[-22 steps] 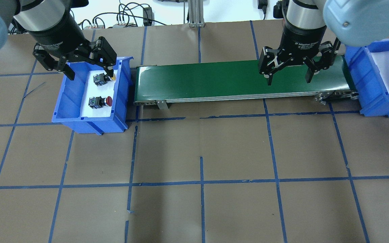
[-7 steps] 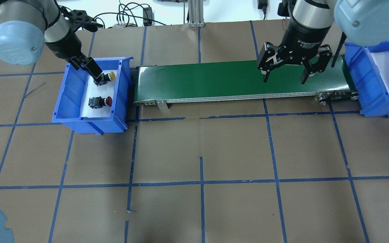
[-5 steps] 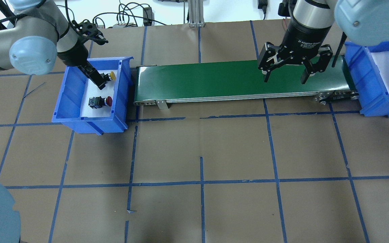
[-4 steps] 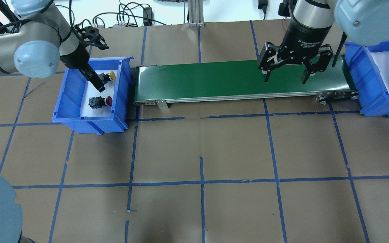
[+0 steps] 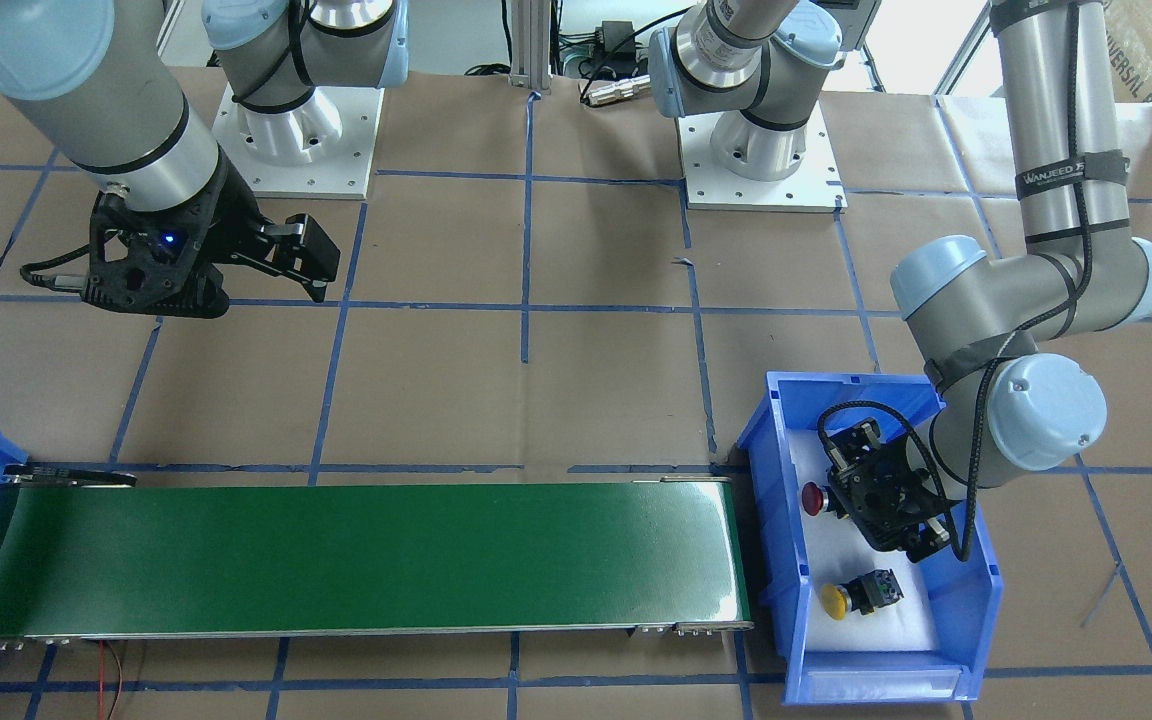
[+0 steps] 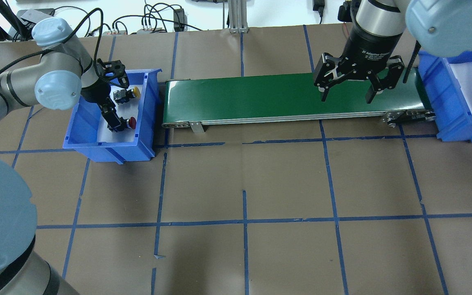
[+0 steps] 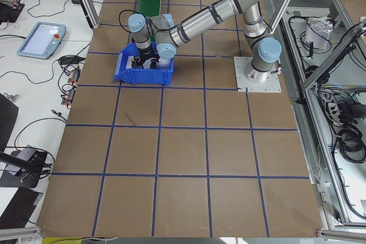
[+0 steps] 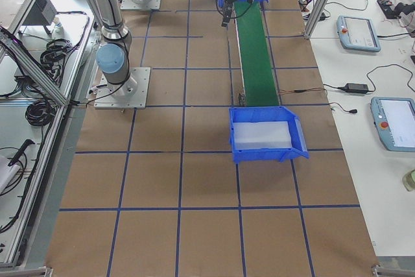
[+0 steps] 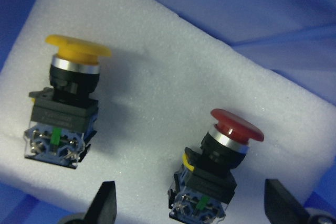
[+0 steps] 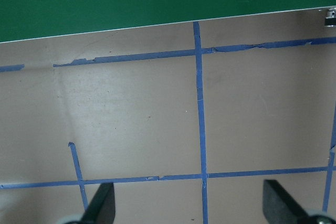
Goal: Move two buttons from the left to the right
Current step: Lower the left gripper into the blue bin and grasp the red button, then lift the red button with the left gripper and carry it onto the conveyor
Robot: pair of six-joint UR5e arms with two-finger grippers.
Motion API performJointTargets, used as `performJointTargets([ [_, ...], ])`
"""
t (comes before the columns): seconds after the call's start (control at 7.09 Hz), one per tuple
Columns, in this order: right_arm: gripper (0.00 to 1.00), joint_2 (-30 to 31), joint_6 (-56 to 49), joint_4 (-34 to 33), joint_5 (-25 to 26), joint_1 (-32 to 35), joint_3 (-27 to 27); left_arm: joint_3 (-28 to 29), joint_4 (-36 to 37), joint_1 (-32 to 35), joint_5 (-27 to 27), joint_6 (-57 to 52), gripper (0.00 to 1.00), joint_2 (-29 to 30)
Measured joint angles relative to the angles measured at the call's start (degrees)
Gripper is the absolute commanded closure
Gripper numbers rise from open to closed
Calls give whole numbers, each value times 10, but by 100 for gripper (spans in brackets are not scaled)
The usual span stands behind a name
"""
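Left wrist view first: the left gripper hangs over the red button. Its fingers are spread wide either side of the rear block and clamped on nothing. Here's the danger: one finger sits just beside the yellow button, so a skewed descent could clip it. A pinch on the slanted red one could also twist it out of the grasp. Both lie on their sides on the white foam, mushroom caps pointing away, with black bodies and grey-green terminal blocks nearest the camera.

Overhead now: both buttons sit inside the left blue bin, beside the green conveyor. The right gripper hovers above the belt's far end, fingers apart and empty, near the right blue bin.

Front-facing: the left gripper's body hides most of the red button. Only the cap shows, so contact is hard to judge.

Right wrist: just belt edge and taped tabletop.
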State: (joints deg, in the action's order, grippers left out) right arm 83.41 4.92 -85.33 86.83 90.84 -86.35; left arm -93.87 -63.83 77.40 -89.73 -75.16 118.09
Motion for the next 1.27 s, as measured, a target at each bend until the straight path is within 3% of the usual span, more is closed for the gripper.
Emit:
performJointTargets([
  [0.14,0,0,0,0,0,0,0,-2,0,1,0,-1,37,3],
  [0.42,0,0,0,1,0,0,0,-2,0,3,0,-2,76,9],
  [0.56,0,0,0,1,0,0,0,-1,0,3,0,-1,85,9],
  [0.71,0,0,0,1,0,0,0,3,0,3,0,-1,90,6],
  [0.99,0,0,0,1,0,0,0,12,-13,2,2,8,88,-13],
  [1.27,0,0,0,1,0,0,0,26,-79,4,3,63,88,-68],
])
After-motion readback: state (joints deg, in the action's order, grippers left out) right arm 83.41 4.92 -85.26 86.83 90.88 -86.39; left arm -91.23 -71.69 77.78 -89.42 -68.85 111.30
